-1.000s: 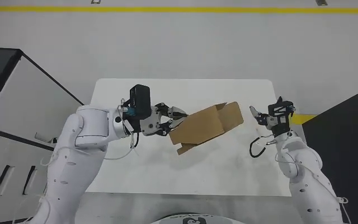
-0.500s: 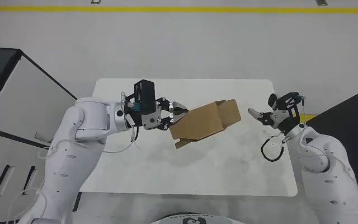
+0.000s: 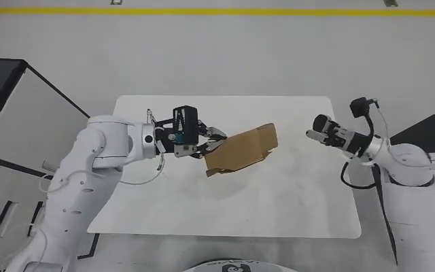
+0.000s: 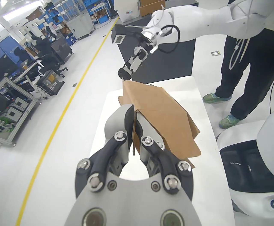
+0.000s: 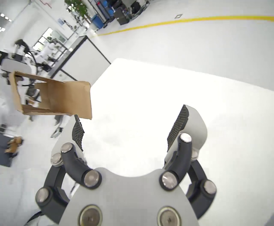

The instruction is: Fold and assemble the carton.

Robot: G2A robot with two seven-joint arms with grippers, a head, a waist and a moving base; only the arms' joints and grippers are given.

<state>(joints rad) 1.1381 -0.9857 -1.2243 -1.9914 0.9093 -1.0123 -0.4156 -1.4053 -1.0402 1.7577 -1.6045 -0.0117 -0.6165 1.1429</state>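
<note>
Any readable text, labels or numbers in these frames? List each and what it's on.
No text can be read.
carton: plain brown faces, no print seen.
Label on the white box in the room behind: too blurred to read.
floor tag beside the table: too small to read.

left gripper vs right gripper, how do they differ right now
The left gripper is shut on an edge of the carton; the right gripper is open and empty. The left gripper is over the middle of the table; the right gripper is near the table's edge, apart from the carton. Both have the same build and point toward the carton.
</note>
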